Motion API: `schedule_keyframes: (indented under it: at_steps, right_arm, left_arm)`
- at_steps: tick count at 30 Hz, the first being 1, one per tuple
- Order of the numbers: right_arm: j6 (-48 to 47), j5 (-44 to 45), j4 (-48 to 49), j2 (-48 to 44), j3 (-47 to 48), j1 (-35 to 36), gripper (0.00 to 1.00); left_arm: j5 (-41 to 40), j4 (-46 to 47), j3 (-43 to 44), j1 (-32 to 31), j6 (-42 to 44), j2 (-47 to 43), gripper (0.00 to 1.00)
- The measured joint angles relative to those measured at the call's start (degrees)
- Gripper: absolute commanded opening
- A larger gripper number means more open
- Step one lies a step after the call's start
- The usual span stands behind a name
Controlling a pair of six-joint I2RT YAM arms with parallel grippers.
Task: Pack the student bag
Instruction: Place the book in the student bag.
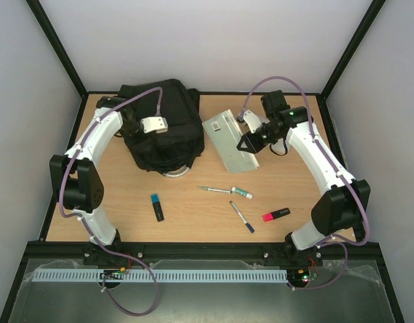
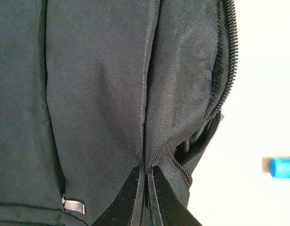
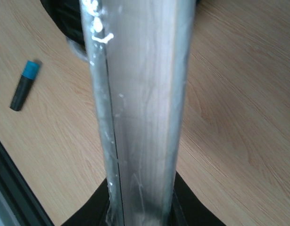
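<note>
The left gripper [image 2: 145,190] is pressing its two fingers together on a thin fold of black cloth, close to the zip [image 2: 231,70]. So it is pinching the student bag [image 1: 183,138], which is lying at the back of the table [image 1: 193,229], on the left side. The right gripper [image 3: 140,214] is pinching one end of the plastic-wrapped book [image 3: 140,94] and holding it just to the right of the bag. I cannot tell if the far end of the book is touching the wood.

The cloth fold is small, so it could be slipping out of the fingers if the arm is pulling too hard. Then the bag would flop shut. It looks like the opening is only a thin gap, though the view there is dark. The book is long and flat, so its corner could be catching on the zip edge on the way in. It could also be twisting in the fingers, because only one end is held.

Nearer to the arms, five things are lying: a blue-capped marker [image 1: 157,207], a pen [image 1: 225,191], a white-and-green tube at its end, a dark-capped pen [image 1: 242,217] and a pink marker [image 1: 276,215]. Nothing is lying between the book and the bag. The left arm [image 1: 102,134] is reaching over the bag, so the two arms could be bumping there.
</note>
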Motion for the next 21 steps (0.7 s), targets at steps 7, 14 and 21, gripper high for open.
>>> schedule_keyframes:
  at_steps: [7, 14, 21]
  right_arm:
    - [5.8, -7.0, 0.1, 0.1, 2.5, 0.0, 0.01]
    - [13.1, -17.5, 1.0, 1.4, 1.7, 0.0, 0.01]
    - [19.6, -25.7, 4.7, 3.9, -5.6, 0.0, 0.01]
  left_arm:
    - [6.1, 0.7, 4.1, -1.4, -9.4, 0.0, 0.02]
    - [9.0, 1.6, 5.9, -1.5, -15.1, 0.4, 0.02]
    - [10.6, 3.7, 5.9, -1.7, -19.1, 1.0, 0.02]
